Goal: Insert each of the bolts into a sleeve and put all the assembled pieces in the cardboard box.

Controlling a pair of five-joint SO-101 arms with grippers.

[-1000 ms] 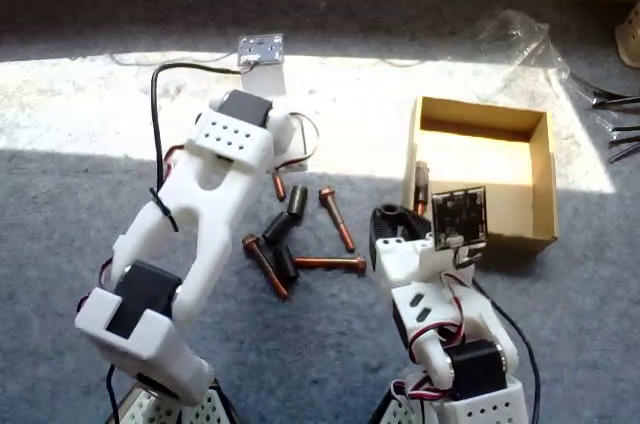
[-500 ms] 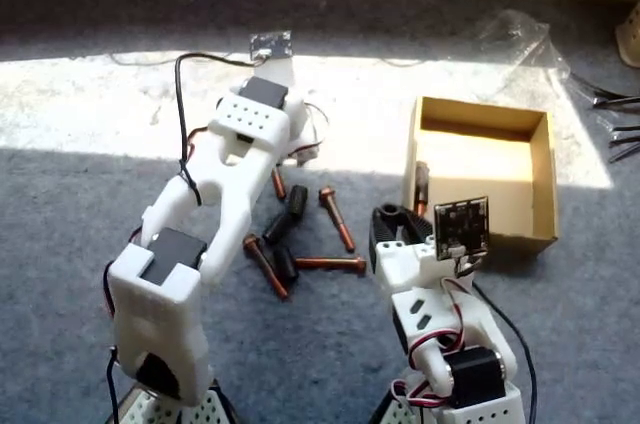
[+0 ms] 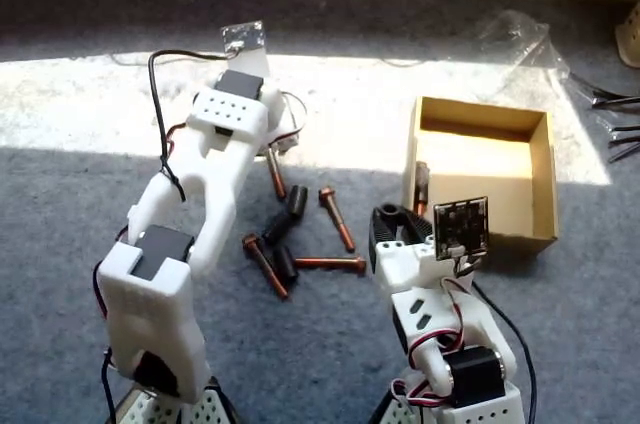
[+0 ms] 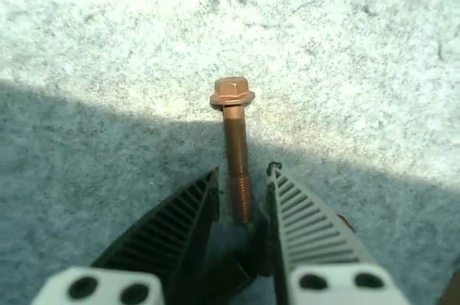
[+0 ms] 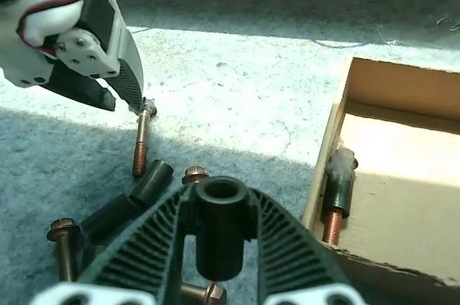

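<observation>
Bolt: the copper-coloured hex-flange bolt (image 4: 233, 139) looks like metal, with a soft sheen on its smooth shank and a rougher threaded end.
Sleeve: the black cylindrical sleeve (image 5: 218, 237) is smooth and matt; its material is unclear.
Fingers: the left gripper (image 4: 244, 170) has black plastic fingers (image 4: 183, 215), ribbed and matt.
Arm: the white arm shell (image 3: 215, 159) is smooth plastic.
Floor: the grey carpet (image 4: 86, 197) is rough, matt cloth pile.
Box: the brown cardboard box (image 3: 545, 179) is matt paperboard.
Bag: the clear bag (image 3: 515, 34) is glossy, crinkled plastic film.
</observation>
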